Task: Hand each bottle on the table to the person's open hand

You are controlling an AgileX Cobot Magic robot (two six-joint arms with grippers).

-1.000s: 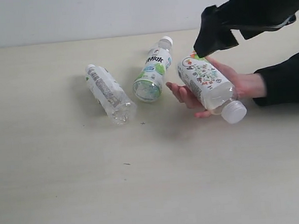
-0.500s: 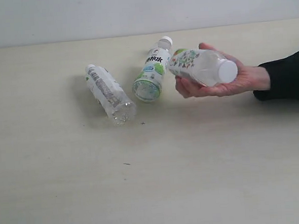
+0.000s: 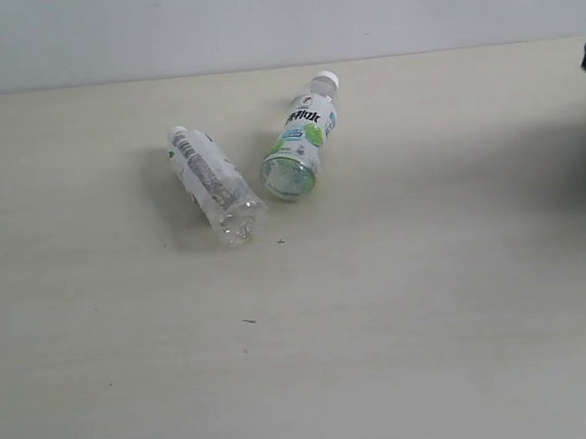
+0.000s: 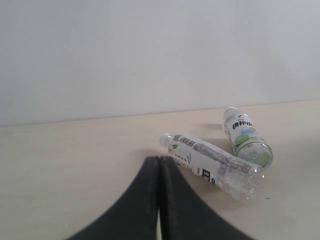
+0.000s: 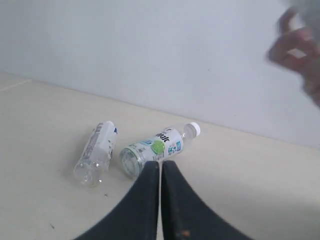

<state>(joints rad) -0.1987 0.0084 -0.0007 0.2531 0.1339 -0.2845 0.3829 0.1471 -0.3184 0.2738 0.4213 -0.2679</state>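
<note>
You have two bottles lying on their sides on the desk (image 3: 399,332): the grey-text bottle (image 3: 211,183) and, just beside it, the green-white bottle (image 3: 300,143), bases close, caps angled apart. Your left claw (image 4: 159,160) and right claw (image 5: 161,163) are both pressed together. A blurred hand (image 5: 300,55) shows in the right wrist view.

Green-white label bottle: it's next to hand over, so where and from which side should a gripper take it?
Probably its labelled mid-body, from above, jaws across its width: the green-white label bottle lies on its side on the table, with the grey-text bottle apart beside it.
</note>
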